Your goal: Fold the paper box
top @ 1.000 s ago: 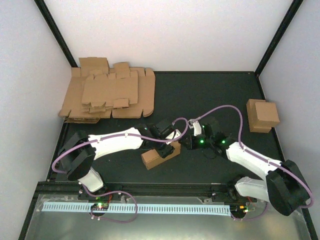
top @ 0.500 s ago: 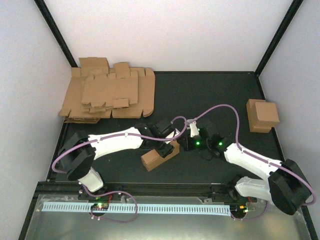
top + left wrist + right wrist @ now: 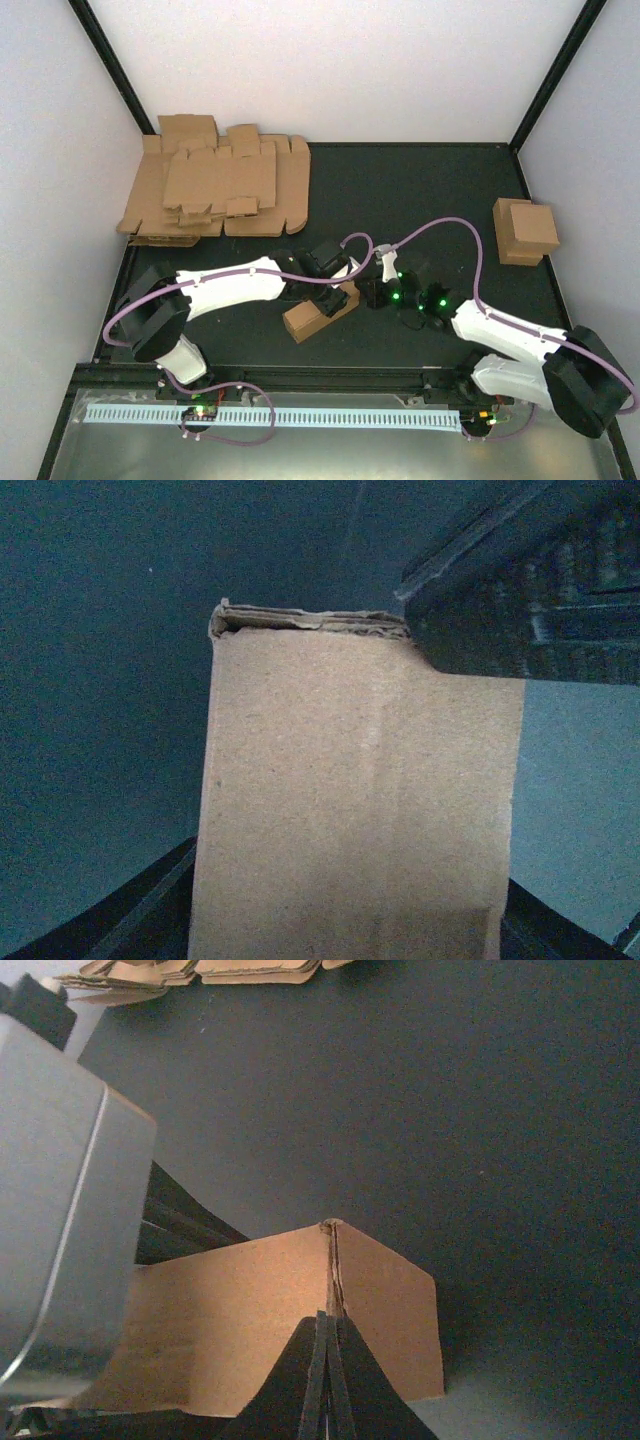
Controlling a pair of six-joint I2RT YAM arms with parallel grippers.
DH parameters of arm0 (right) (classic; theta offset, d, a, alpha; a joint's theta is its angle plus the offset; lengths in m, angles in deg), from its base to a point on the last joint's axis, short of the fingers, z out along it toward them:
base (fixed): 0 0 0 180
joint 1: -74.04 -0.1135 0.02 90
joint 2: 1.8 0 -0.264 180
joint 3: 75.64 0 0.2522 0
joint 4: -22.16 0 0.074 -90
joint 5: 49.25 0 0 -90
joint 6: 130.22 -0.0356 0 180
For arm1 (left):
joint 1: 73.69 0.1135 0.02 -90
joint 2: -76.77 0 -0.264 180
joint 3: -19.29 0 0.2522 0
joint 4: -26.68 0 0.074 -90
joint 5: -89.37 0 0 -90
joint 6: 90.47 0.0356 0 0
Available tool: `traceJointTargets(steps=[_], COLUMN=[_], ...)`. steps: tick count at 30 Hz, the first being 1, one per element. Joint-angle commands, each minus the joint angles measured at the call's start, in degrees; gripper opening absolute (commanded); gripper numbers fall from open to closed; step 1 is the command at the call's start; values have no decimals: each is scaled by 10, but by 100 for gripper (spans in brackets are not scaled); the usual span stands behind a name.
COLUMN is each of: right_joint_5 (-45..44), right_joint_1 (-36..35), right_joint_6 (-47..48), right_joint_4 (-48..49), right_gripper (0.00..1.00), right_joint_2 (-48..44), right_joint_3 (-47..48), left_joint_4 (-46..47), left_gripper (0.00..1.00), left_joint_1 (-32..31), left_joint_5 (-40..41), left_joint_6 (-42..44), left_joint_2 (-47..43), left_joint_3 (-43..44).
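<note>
Right hand (image 3: 366,292) nearer; paper box (image 3: 250,1300) seam wrist-only.

Pressed together, the right fingers (image 3: 300,1390) point at the paper box (image 3: 230,1310).

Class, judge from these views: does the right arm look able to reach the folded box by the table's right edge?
Probably yes. The right gripper, shut by the paper box the left gripper holds, has bare table between it and the folded box; it must open first.
</note>
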Motion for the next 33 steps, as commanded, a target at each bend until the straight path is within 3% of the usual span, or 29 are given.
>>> traceJointTargets(steps=[1,3,12,14,21,23,26,28,31,33], right_joint_5=[-21,-37,-57,-53,-54,-48,-13,27,118,182], right_joint_1=[-21,-21,-21,-20,-16,-13,-7,-3,7,21], right_joint_6=[25,33,36,36,59,60,60,57,37,10], right_joint_4=[-124,-133,-116,-112,-146,-147,-140,-125,-69,-14], right_gripper=[4,4,17,24,30,30,29,22,4,2], right_joint_2=[-8,-20,-25,-24,-17,-30,-46,-49,-41,-21], right_joint_3=[-13,-4,38,53,123,122,112,103,79,59], left_joint_4=[49,51,45,40,4,-5,2,15,74,144], left_gripper=[62,65,96,98,97,92,74,57,33,10], left_joint_1=[1,1,2,3,16,22,39,55,82,102], left_joint_5=[-1,-2,-8,-1,23,32,18,-7,-87,-134], left_joint_6=[-23,-21,-20,-19,-55,-85,-138,-172,-225,-268], left_joint_2=[2,-4,-65,-81,-167,-217,-297,-356,-448,-509], left_joint_3=[-6,-6,-1,1,-10,-33,-92,-140,-226,-290])
